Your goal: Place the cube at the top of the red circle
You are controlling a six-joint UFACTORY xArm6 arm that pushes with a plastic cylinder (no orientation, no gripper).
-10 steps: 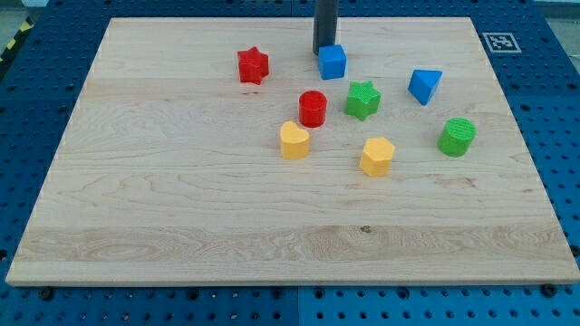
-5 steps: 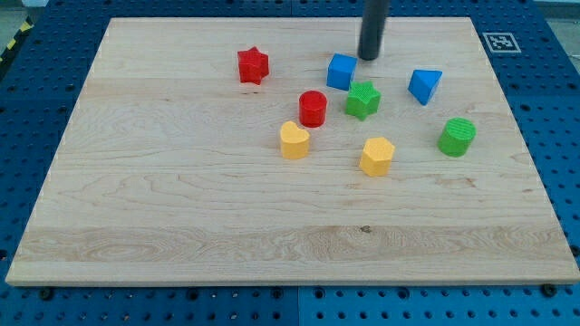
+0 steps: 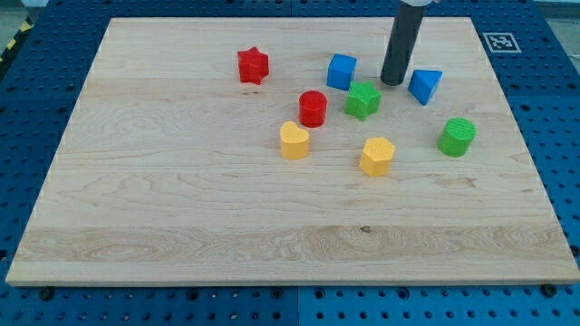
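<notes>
The blue cube point(image 3: 341, 71) sits on the wooden board point(image 3: 181, 199), up and to the right of the red circle block point(image 3: 313, 108). My tip point(image 3: 392, 83) is to the right of the cube, apart from it, between the green star point(image 3: 362, 100) and the blue triangle block point(image 3: 424, 86). The tip touches no block as far as I can see.
A red star point(image 3: 253, 65) lies to the left of the cube. A yellow heart point(image 3: 294, 141) and a yellow hexagon point(image 3: 376, 156) lie below the red circle. A green circle block point(image 3: 457, 137) is at the right.
The tip pushed the blue cube a little down and to the right, then left it and moved right and down to its spot beside the blue triangle.
</notes>
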